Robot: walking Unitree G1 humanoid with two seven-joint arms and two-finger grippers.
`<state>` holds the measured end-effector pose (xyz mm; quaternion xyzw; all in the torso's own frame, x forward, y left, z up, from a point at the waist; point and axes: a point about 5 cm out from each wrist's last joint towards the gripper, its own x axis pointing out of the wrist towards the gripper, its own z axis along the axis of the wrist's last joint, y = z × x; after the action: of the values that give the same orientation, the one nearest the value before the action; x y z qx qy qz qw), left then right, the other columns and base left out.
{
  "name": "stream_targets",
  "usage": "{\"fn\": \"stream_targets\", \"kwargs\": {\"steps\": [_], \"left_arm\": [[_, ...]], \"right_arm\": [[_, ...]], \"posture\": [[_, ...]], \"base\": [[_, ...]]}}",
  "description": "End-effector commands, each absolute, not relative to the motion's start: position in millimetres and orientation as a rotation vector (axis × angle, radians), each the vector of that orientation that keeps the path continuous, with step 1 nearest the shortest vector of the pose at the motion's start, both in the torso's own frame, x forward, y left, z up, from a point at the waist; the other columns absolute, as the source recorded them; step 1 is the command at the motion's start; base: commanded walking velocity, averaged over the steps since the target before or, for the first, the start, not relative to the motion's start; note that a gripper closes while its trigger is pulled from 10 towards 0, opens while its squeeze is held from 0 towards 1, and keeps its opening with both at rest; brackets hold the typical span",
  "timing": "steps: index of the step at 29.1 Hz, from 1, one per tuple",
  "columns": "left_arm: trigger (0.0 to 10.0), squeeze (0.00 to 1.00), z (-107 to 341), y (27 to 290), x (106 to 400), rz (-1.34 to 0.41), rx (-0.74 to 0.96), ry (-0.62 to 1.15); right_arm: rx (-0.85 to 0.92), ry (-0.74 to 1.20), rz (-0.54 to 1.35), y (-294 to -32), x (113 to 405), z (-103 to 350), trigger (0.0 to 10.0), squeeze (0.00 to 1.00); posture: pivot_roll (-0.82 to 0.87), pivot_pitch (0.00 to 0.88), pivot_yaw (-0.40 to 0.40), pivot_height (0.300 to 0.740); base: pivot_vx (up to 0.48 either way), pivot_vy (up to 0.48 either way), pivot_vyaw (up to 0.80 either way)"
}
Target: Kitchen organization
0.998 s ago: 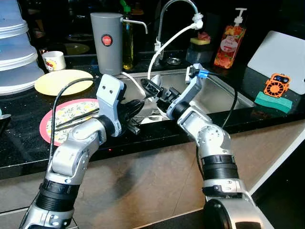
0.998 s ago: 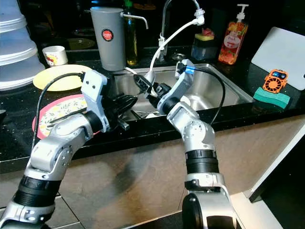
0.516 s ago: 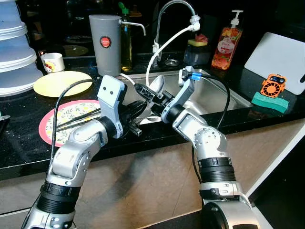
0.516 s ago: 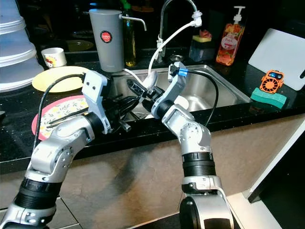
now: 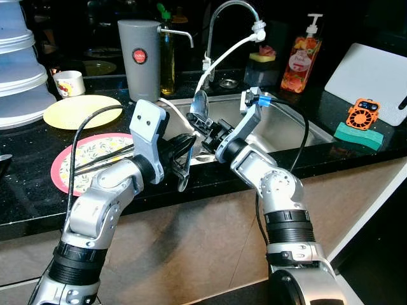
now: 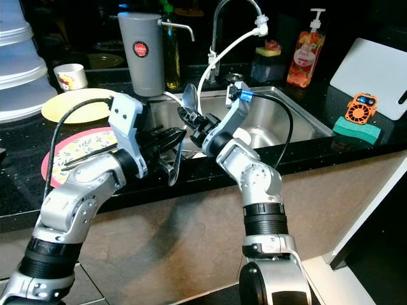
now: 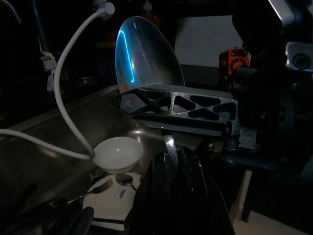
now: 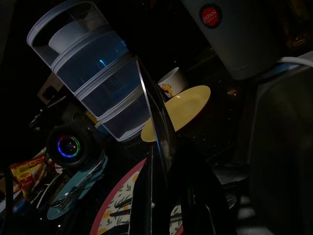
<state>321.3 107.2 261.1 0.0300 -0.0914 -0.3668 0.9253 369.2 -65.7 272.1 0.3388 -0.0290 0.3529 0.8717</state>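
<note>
A large metal spoon stands upright over the sink's left front corner, bowl on top. My right gripper is shut on its neck just under the bowl. The handle runs down between the fingers of my left gripper, which is shut on it, and its end hangs below at the counter's front edge. In the left wrist view the spoon's bowl rises behind the right gripper's finger. The right wrist view has the spoon edge-on.
A white bowl and cutlery lie in the sink. Left of it sit a pink plate with chopsticks, a yellow plate, a cup and stacked containers. Behind stand a grey jug and tap.
The right gripper has kept holding the spoon up over the sink, close to the left arm. The left gripper has closed on its handle.
</note>
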Motion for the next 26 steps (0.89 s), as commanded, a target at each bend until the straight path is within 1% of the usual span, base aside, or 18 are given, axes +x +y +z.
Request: {"fn": "stream_targets", "kwargs": {"steps": [1,11,12,14,15,18,21,26], "left_arm": [[0.0,1.00,258.9,106.4,319.7,-0.767,0.066,-0.171],[0.0,1.00,259.4,109.5,322.0,-0.756,0.084,-0.163],[2.0,1.00,259.4,109.8,322.3,-0.754,0.084,-0.163],[2.0,1.00,259.4,110.0,322.4,-0.752,0.084,-0.162],[10.0,1.00,259.4,110.9,323.8,-0.743,0.081,-0.155],[10.0,1.00,261.5,115.8,328.8,-0.680,0.073,-0.160],[10.0,1.00,263.8,119.3,331.2,-0.656,0.066,-0.165],[10.0,1.00,264.0,125.7,333.4,-0.596,0.104,-0.173]], "right_arm": [[0.732,-0.093,0.732,-68.7,368.9,276.9,0.0,0.00],[0.762,-0.112,0.704,-74.0,371.4,278.2,0.0,0.00],[0.763,-0.113,0.701,-74.5,371.6,278.1,0.0,0.00],[0.763,-0.114,0.698,-75.0,371.8,278.0,0.0,0.00],[0.762,-0.118,0.690,-76.4,372.8,278.4,0.0,0.00],[0.761,-0.144,0.653,-83.3,376.4,280.6,0.0,0.00],[0.753,-0.163,0.622,-89.0,379.5,282.6,0.0,0.00],[0.680,-0.212,0.553,-101.6,385.0,286.1,0.0,0.00]], "posture": [[0.00,0.022,-0.028,0.740],[0.01,0.032,-0.024,0.740],[0.01,0.030,-0.023,0.740],[0.01,0.030,-0.023,0.740],[0.01,0.032,-0.024,0.740],[0.01,0.031,-0.028,0.740],[0.01,0.035,-0.029,0.740],[0.02,0.037,-0.031,0.740]], "base": [[0.000,0.000,0.00],[0.000,0.000,0.00],[0.000,0.000,0.00],[0.000,0.000,0.00],[0.000,0.000,0.00],[0.000,0.000,0.00],[0.000,0.000,0.00],[0.000,0.000,0.00]]}}
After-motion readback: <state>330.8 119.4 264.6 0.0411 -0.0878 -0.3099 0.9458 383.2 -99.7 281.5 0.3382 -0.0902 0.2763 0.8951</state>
